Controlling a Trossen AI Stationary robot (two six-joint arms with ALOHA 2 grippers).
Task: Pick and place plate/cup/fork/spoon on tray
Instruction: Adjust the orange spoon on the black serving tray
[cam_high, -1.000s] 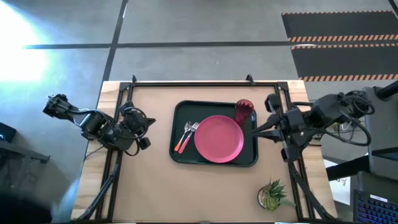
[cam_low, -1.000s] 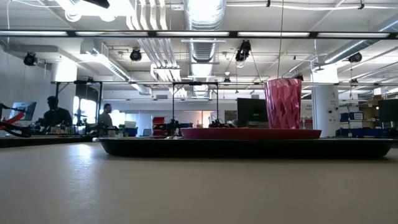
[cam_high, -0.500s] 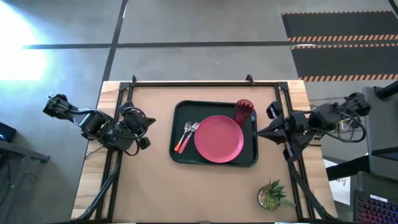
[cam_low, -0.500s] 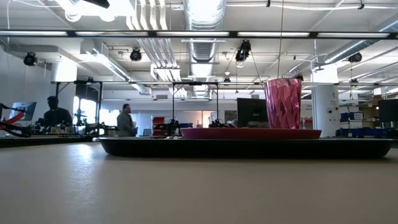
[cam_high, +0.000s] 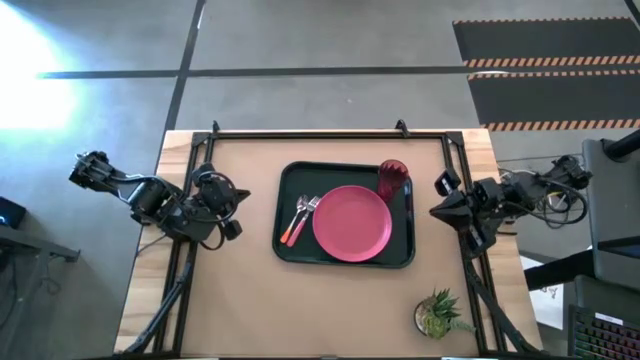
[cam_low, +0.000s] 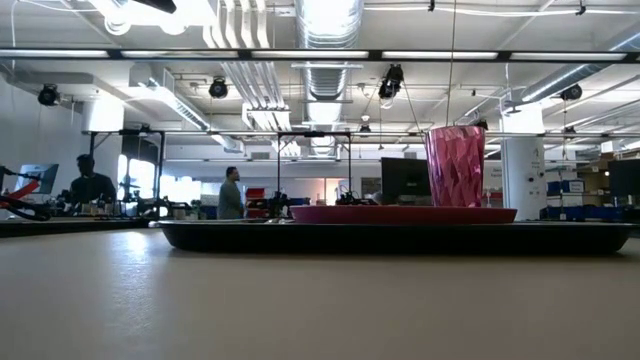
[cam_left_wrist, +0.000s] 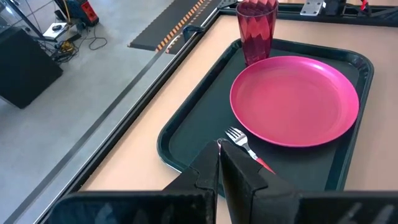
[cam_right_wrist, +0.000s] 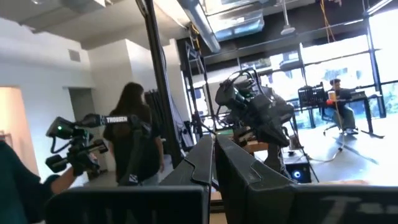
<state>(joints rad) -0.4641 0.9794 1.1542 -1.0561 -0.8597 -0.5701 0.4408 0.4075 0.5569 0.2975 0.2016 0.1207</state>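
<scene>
The dark tray lies at the table's middle. The pink-red plate rests flat in it, and the dark-red cup stands upright in its far right corner. The fork and the orange-handled spoon lie side by side on the tray, left of the plate. My left gripper is shut and empty, left of the tray; its wrist view shows the fork's tines just past its fingers. My right gripper is shut and empty at the table's right edge, right of the tray.
A small potted green plant stands at the table's near right corner. A black frame rail runs along the table's far edge. Bare tabletop lies near of the tray. People stand in the room beyond the table.
My right gripper has drawn back from the tray's right rim toward the table's right edge, its fingers closing shut. The plate, cup, fork and spoon have stayed in place on the tray. A person has walked across the room behind the table.
</scene>
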